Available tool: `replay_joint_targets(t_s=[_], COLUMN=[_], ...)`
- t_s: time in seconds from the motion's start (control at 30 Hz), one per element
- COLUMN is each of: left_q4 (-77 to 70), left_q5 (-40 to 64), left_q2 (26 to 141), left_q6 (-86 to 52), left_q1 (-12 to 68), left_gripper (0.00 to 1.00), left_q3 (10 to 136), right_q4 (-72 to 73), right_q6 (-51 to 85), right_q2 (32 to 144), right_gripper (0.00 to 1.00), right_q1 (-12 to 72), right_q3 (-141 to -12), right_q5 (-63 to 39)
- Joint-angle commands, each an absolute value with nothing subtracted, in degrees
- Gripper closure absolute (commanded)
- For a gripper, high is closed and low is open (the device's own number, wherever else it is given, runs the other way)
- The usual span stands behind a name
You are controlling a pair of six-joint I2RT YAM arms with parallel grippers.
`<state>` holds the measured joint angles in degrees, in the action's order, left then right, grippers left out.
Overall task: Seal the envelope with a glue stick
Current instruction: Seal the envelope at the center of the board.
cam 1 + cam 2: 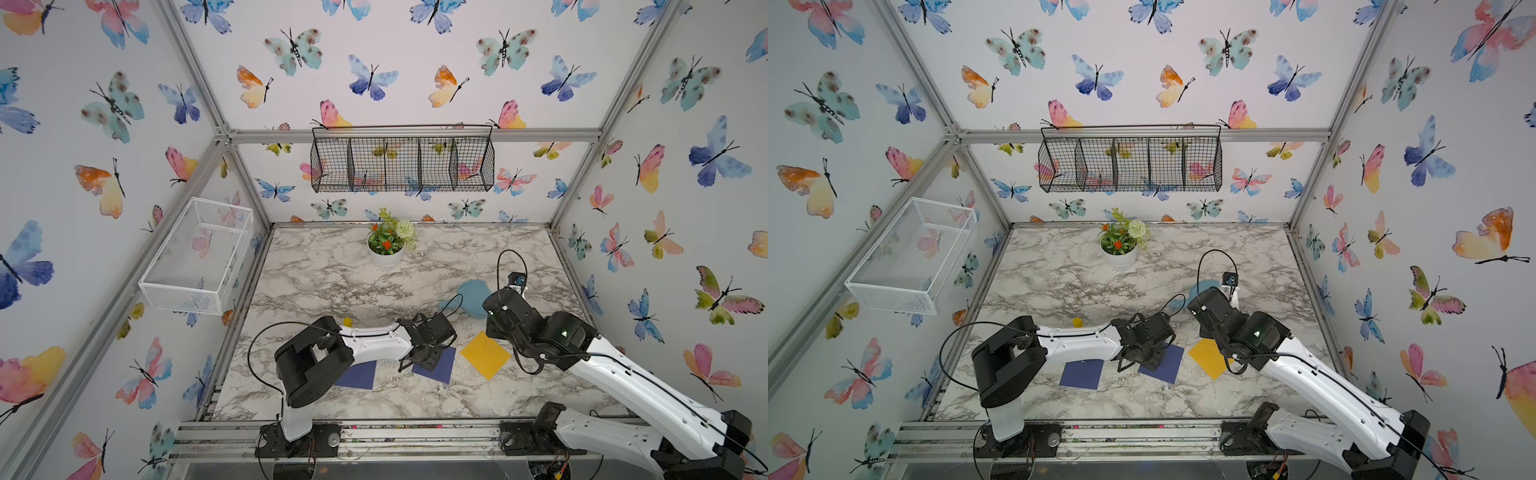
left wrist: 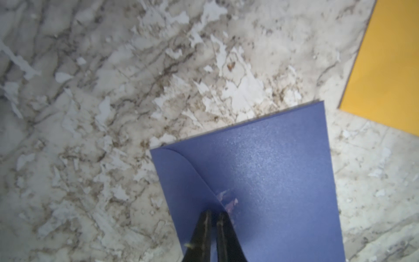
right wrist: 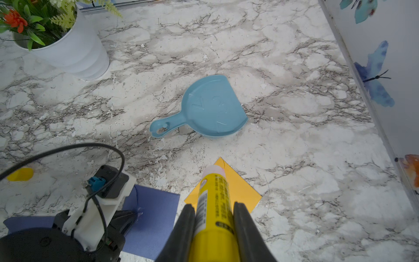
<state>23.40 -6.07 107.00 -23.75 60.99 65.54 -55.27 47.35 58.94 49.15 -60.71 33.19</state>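
The right hand has the glue stick clamped round its yellow barrel. The pale tip is bare, raised over the yellow envelope toward the right side of the surface. The left hand is down on the blue envelope near the middle of the front edge, fingers nearly together right at the flap's point. Can't tell if it's pinching the flap or just pressing it.

My worries: the flap looks bowed and there's a scuffed patch beside its tip, so dragging sticky glue there could tear or crease the paper. Nothing else pins the envelope, so it could skid. The tip hangs above the wrong envelope too, and the arms sit close enough to bump. A small yellow bit, probably the cap, lies loose left of the middle.

The surface is marble-print, flaky in spots. It also carries a second blue envelope, a blue dustpan and a potted plant near the back edge. There's butterfly wallpaper all round, with a black wire basket and a white one on the walls.
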Motion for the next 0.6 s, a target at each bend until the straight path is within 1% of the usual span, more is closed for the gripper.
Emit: replay_joint_targets(t_s=[0.0, 0.27, 0.4, 0.57], left_q4=[23.18, 25.13, 26.46, 29.76], left_q5=[-7.77, -7.14, -6.07, -5.89], left_q2=[111.97, 107.84, 103.31, 96.89], left_q6=[-20.70, -18.71, -18.47, -17.46], left_q1=[57.94, 56.52, 55.52, 52.91], left_gripper=[0.88, 0.84, 0.82, 0.81], left_q3=[65.46, 70.21, 70.09, 67.87], right_q4=[-55.41, -51.11, -47.17, -42.90], right_q6=[47.33, 45.39, 43.67, 41.30], right_q2=[58.52, 59.90, 61.78, 65.32], right_gripper=[0.97, 0.97, 0.97, 0.97], right_q1=[48.96, 48.96, 48.87, 48.26], right_q3=[-62.49, -62.33, -61.62, -61.66], right_q5=[33.38, 29.73, 25.58, 20.39])
